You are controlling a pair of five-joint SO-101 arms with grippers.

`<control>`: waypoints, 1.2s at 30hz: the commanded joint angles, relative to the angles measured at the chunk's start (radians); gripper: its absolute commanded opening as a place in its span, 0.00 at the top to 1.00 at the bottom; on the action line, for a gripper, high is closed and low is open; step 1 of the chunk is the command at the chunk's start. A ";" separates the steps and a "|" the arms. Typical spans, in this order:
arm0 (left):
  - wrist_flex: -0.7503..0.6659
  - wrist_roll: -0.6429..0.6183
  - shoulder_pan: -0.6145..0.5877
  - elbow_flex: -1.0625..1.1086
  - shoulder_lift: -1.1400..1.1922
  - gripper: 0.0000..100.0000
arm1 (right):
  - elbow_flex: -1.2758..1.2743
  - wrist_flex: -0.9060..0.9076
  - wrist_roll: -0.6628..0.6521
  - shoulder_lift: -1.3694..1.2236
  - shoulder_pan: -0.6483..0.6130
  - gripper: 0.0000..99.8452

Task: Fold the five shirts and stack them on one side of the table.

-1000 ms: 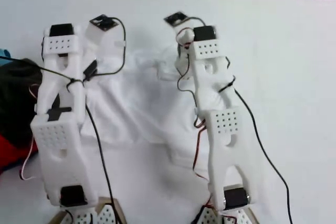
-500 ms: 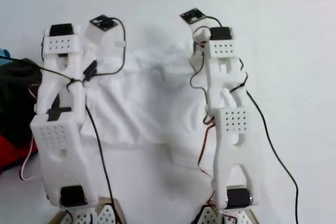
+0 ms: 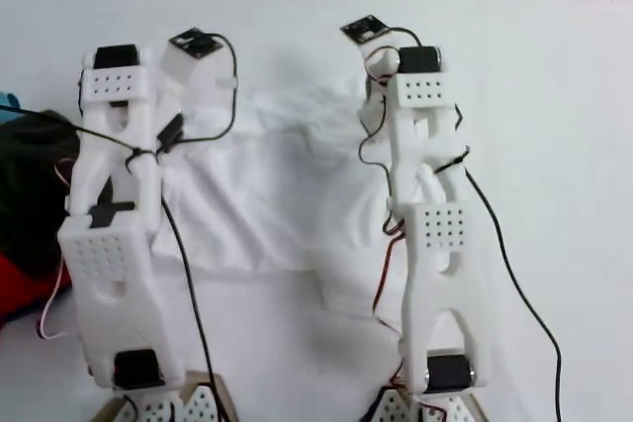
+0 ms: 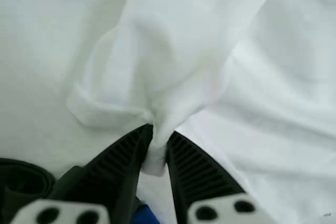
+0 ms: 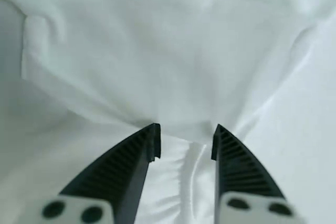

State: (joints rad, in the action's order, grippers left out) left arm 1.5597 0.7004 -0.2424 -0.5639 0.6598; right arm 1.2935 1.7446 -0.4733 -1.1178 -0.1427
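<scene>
**Q:** Status, left gripper?

**A:** Jaws narrow, clamped on a bunched fold of the white shirt. The cloth is pinched betw. the two black ribbed fingers and rises from the tips as a ridge.

**Q:** Right gripper?

**A:** Jaws apart, moderate gap, nothing betw. them. The tips sit just over the shirt at a folded edge. Contact w/ the cloth cannot be confirmed.

**Q:** Shirt location?

**A:** Ref. high view. The white shirt lies spread and wrinkled on the white table, betw. the left arm and the right arm. Its far edge runs approx. from one wrist to the other. Its near edge stops short of the arm bases. Part of the cloth passes under the right arm.

**Q:** Other items?

**A:** A black garment and a red garment are heaped at the table's left edge, the red one nearer the arm bases. The left arm stands betw. this heap and the visible part of the shirt. Ref. left wrist view: a dark item shows near the gripper's base, type not identifiable.
</scene>
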 commanded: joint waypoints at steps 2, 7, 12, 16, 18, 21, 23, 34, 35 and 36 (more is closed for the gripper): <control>-0.006 -0.006 0.008 -0.004 -0.072 0.97 | 0.002 0.022 -0.008 0.041 0.010 0.84; -0.002 -0.006 0.008 -0.004 -0.072 0.97 | 0.002 -0.041 -0.008 -0.059 0.005 0.84; 0.000 -0.006 0.006 -0.004 -0.072 0.97 | 0.003 -0.088 -0.008 -0.124 0.004 0.84; 0.000 -0.006 0.006 -0.004 -0.072 0.97 | 0.052 -0.087 -0.003 -0.119 0.010 0.99; 0.000 -0.006 0.008 -0.004 -0.072 0.97 | 0.097 -0.081 -0.002 -0.116 0.015 0.98; 0.000 -0.006 0.008 -0.004 -0.072 0.97 | 0.218 -0.047 0.000 -0.116 0.027 0.98; 0.000 -0.006 0.008 -0.004 -0.072 0.97 | 0.308 -0.007 -0.005 -0.116 0.028 0.98; 0.066 -0.006 0.014 -0.050 -0.080 0.97 | 0.336 0.025 -0.008 0.024 0.031 0.98; 0.066 -0.006 0.014 -0.054 -0.080 0.97 | 0.321 0.025 -0.008 0.021 0.031 0.98; 0.066 -0.006 0.015 -0.061 -0.080 0.97 | 0.299 0.025 -0.008 0.013 0.030 0.98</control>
State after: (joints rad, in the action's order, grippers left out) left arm 1.6118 0.7004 -0.2348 -0.5792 0.6598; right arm 1.6111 1.7461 -0.4733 -1.1822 -0.1212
